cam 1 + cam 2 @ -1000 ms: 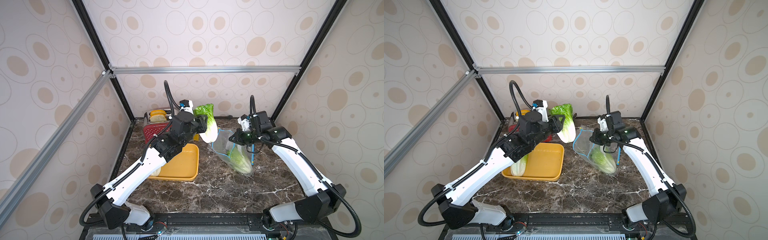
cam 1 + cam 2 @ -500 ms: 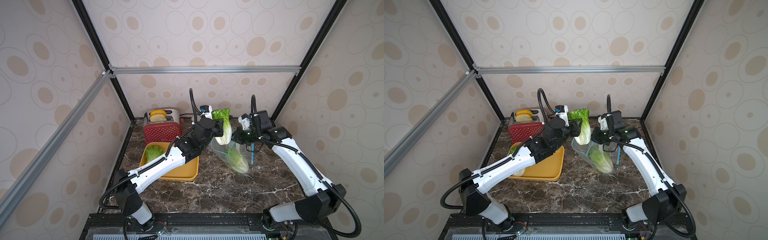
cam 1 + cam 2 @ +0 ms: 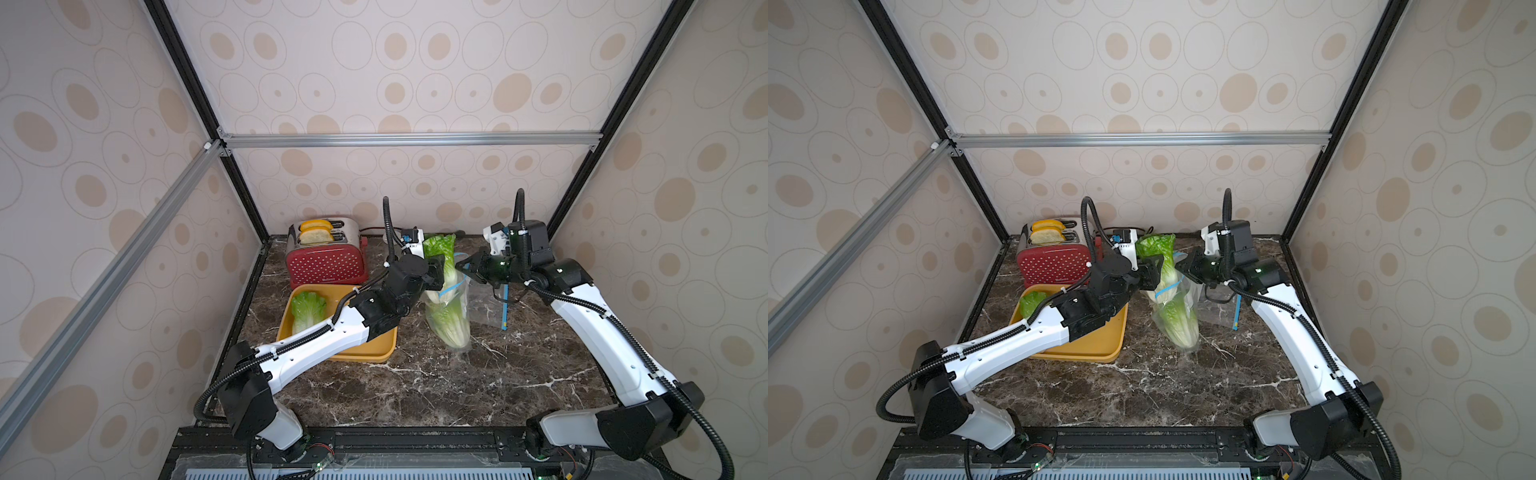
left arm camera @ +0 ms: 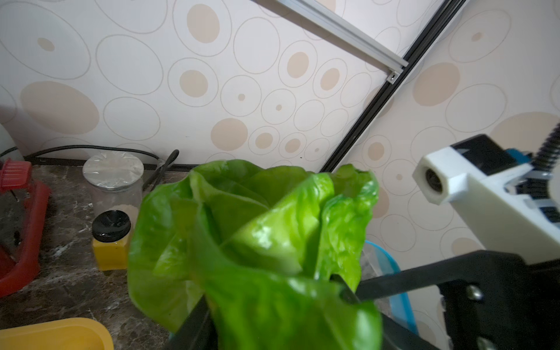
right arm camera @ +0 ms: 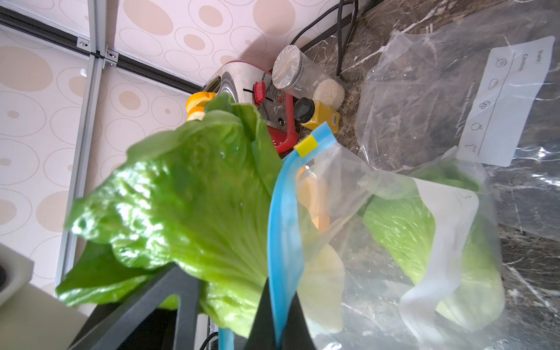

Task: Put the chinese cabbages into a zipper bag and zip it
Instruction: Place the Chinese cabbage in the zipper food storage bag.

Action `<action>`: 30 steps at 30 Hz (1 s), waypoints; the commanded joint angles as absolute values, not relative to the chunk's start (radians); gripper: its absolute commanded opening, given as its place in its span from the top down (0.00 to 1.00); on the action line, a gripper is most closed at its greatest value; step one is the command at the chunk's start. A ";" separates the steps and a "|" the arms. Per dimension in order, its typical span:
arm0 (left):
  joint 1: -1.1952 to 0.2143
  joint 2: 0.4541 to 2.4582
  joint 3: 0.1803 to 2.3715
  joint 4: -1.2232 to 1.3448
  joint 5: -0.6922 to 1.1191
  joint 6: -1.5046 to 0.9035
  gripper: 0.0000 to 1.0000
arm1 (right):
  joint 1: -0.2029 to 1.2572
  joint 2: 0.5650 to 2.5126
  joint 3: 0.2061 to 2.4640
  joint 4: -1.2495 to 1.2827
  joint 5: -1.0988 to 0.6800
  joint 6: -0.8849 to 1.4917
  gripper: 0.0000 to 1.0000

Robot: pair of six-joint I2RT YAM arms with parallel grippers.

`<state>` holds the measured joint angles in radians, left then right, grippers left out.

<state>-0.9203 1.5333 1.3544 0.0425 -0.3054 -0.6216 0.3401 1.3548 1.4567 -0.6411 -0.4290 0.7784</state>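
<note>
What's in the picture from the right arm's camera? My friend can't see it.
A leafy green cabbage fills the middle, its pale end inside a clear zipper bag whose blue zip edge the right pincer pinches. Another cabbage already lies in the bag, and a red toaster stands behind.

A red dotted toaster [image 3: 326,266] stands at the back of the marble tabletop [image 3: 415,386], two toast slices [image 3: 316,232] upright in its slots, with a yellow tray [image 3: 374,355] just in front. Near the back wall a clear jar [image 4: 112,188] with a silver lid stands beside a smaller black-lidded jar [image 4: 110,242] of yellow contents. A black cable [image 4: 91,148] runs behind them.
</note>
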 commanded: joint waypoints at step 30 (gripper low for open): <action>-0.729 1.282 1.411 -0.558 -0.181 -0.647 0.21 | 0.344 1.347 1.631 -0.586 -0.574 0.745 1.00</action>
<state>-0.7616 1.3121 1.4349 -0.5137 -0.1844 -0.5873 0.3412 1.3716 1.6230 -0.6247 -0.5457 0.7467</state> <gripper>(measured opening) 0.792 0.041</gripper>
